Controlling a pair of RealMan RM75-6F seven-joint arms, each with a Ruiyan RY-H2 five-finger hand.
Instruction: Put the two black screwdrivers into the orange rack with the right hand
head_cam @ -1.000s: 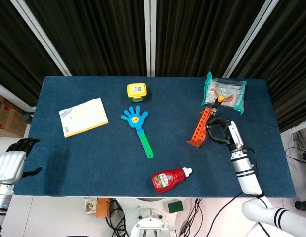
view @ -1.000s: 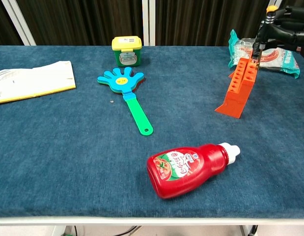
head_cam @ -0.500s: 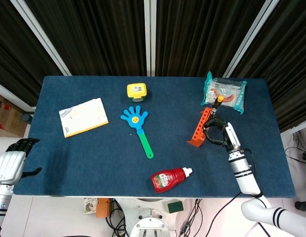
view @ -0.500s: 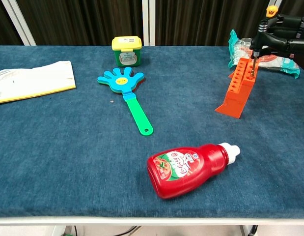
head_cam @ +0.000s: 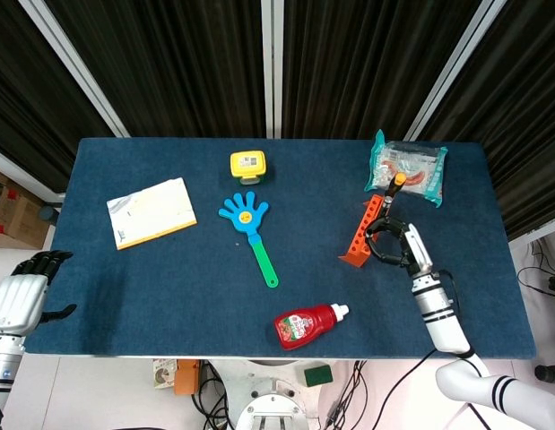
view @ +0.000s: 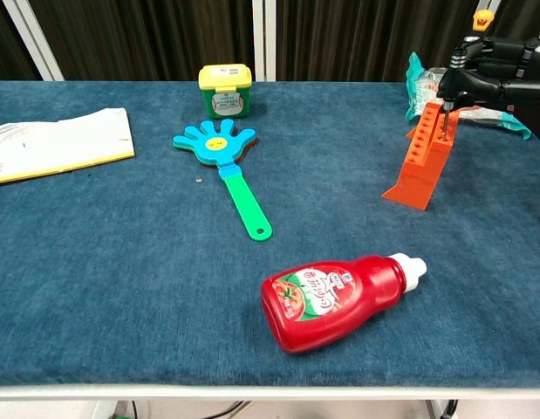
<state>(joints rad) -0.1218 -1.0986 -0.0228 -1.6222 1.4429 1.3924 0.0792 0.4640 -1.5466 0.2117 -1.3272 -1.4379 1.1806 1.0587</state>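
The orange rack stands slanted on the right part of the blue table. One black screwdriver with an orange cap stands upright at the rack's far end. My right hand hovers just right of the rack and pinches the second black screwdriver by its handle. Its thin shaft points down, with the tip at a hole in the rack's top. In the head view the hand hides most of this screwdriver. My left hand hangs off the table's left edge, holding nothing.
A snack bag lies behind the rack. A ketchup bottle lies near the front edge. A blue hand clapper, a yellow-lidded tub and a booklet sit further left.
My right hand has shifted left and down toward the rack, bringing the held screwdriver's shaft down to the rack's top. The left hand has not moved.
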